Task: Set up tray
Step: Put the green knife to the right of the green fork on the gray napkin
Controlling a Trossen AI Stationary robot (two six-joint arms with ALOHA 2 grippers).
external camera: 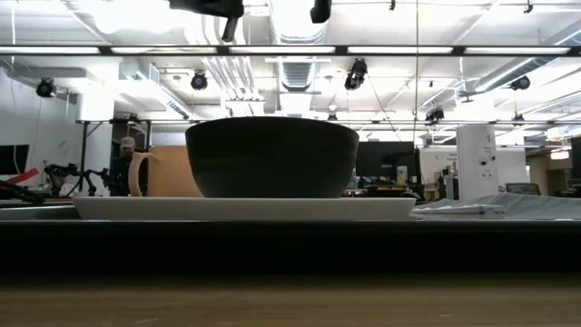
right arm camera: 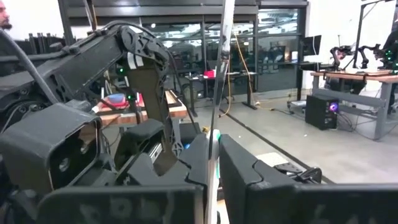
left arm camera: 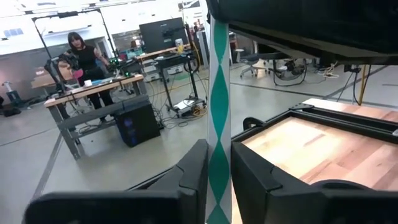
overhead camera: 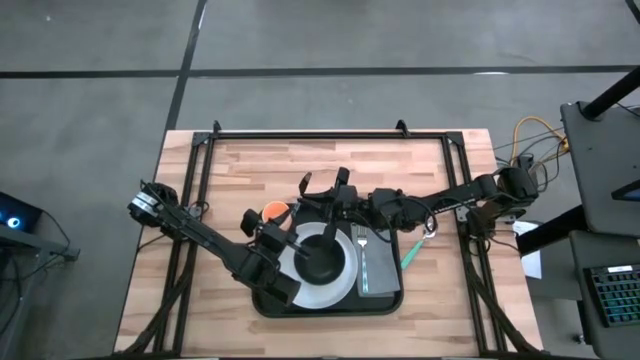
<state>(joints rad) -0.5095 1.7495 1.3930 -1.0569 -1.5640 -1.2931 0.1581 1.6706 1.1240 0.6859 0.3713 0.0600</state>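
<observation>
The black tray [overhead camera: 270, 300] lies at the table's near middle. On it sits a white plate [overhead camera: 345, 285] with a black bowl [overhead camera: 322, 258] on top, and beside them a grey napkin [overhead camera: 380, 275] carrying a fork [overhead camera: 362, 240]. In the low view the bowl [external camera: 272, 156] stands on the plate [external camera: 245, 209]. Both grippers hover above the tray's far-left part: left gripper [overhead camera: 283, 238], right gripper [overhead camera: 328, 203]. Each is shut on a thin utensil with a green-and-white patterned handle [left arm camera: 219, 93], which the high view hides. My left gripper [left arm camera: 217, 168] pinches the utensil's shaft [left arm camera: 219, 140] between its two fingers, which lie across it. The utensil is lifted clear and runs on past the fingers toward the right arm's dark body. My right gripper [right arm camera: 213, 158] pinches the same utensil [right arm camera: 221, 74], seen edge-on as a thin strip, between its two fingers [right arm camera: 239, 162]. The fingers lie across it. A green patch of the utensil [right arm camera: 214, 134] shows just beyond them. The utensil is off the table.
An orange cup [overhead camera: 273, 210] stands in the tray's far-left corner. A green-handled utensil [overhead camera: 412, 250] lies right of the tray. The table's black frame rails [overhead camera: 330, 133] run along its edges. A person stands at a bench in the room beyond [left arm camera: 81, 56].
</observation>
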